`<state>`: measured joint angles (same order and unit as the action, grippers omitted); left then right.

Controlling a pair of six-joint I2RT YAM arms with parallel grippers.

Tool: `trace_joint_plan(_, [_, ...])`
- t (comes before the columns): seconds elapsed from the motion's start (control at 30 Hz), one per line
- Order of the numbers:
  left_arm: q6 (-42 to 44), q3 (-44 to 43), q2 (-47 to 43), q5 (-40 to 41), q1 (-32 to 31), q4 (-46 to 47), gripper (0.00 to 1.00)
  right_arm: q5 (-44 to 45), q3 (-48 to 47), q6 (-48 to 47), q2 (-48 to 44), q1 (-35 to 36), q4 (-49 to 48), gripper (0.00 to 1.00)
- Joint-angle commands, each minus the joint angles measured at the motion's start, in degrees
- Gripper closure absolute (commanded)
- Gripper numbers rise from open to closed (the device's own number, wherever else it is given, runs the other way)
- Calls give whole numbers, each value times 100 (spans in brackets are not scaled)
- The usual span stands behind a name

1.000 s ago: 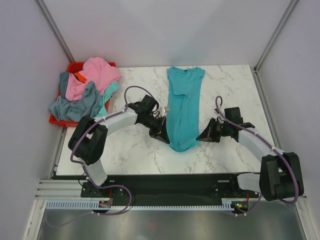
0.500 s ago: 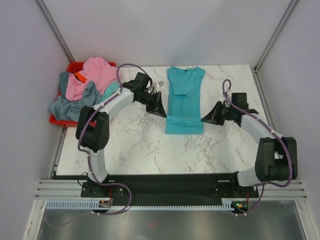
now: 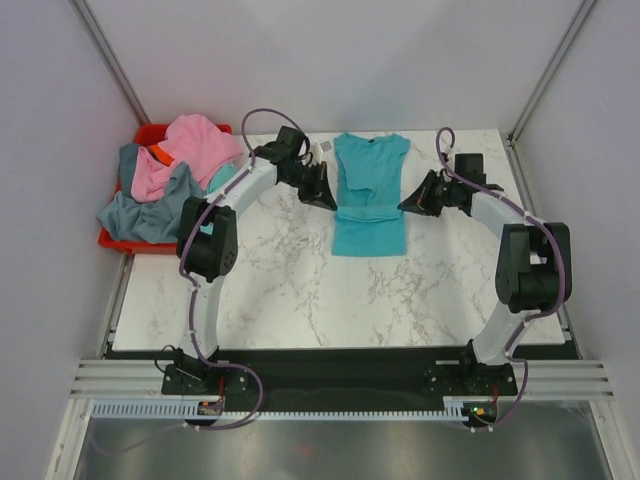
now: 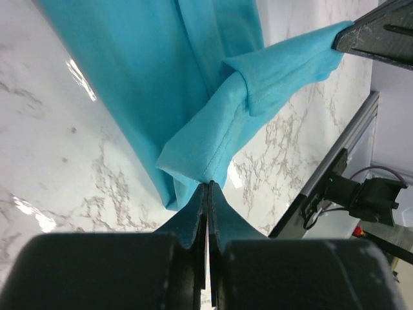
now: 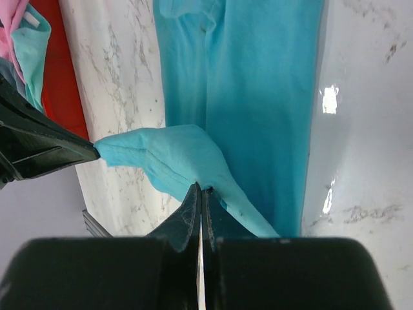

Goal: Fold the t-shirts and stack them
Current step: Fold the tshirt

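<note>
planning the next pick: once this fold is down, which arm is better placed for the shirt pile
Left, probably: the left gripper is nearer the pile of t-shirts; the right gripper lies beyond the teal t-shirt both pinch.

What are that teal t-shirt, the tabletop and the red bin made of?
The teal t-shirt looks like soft matte knit cloth, probably cotton: it drapes, creases, and shows a stitched hem. The tabletop looks like glossy marble or a marble-print laminate: grey veins, bright glare patches. The red bin seems smooth rigid plastic, though mostly covered.
</note>
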<state>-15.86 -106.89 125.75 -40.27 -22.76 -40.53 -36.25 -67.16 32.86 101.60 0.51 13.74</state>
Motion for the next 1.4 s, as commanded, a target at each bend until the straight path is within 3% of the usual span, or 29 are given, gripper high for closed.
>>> trace_joint_plan(0.0, [338,-735,282,151,114,19,98,83,-491,-122,254,-16,-222,100])
trace_joint_plan(0.33, [469,-1299,792,353,150,133,96,188,-1106,-263,922,-25,-266,100])
trace_joint_plan(0.4, [522,-1413,828,476,149,160,89,215,-1177,-280,967,-16,-257,100])
trace_joint_plan(0.47, [610,-1501,854,607,141,230,72,250,-1221,-333,993,-16,-257,100])
trace_joint_plan(0.5, [636,-1553,837,686,132,230,63,328,-1230,-411,976,-16,-249,93])
trace_joint_plan(0.53, [654,-1580,802,940,106,221,42,381,-1247,-438,906,-16,-240,68])
trace_joint_plan(0.6, [698,-1616,600,1108,88,125,30,452,-1247,-508,792,-16,-196,54])
trace_joint_plan(0.63, [707,-1589,512,1161,88,90,23,470,-1247,-526,634,-173,-170,42])
trace_joint_plan(0.67, [716,-1441,250,1249,97,20,21,461,-1213,-535,546,-200,-126,41])
trace_joint_plan(0.83, [523,-405,-516,934,184,-121,19,198,-739,-465,-16,-359,199,38])
trace_joint_plan(1.07, [-92,1317,-825,-296,193,89,23,-435,703,124,-273,-385,15,39])
trace_joint_plan(1.37, [-699,1584,-307,-991,193,572,29,-480,1310,71,-88,-377,120,40])
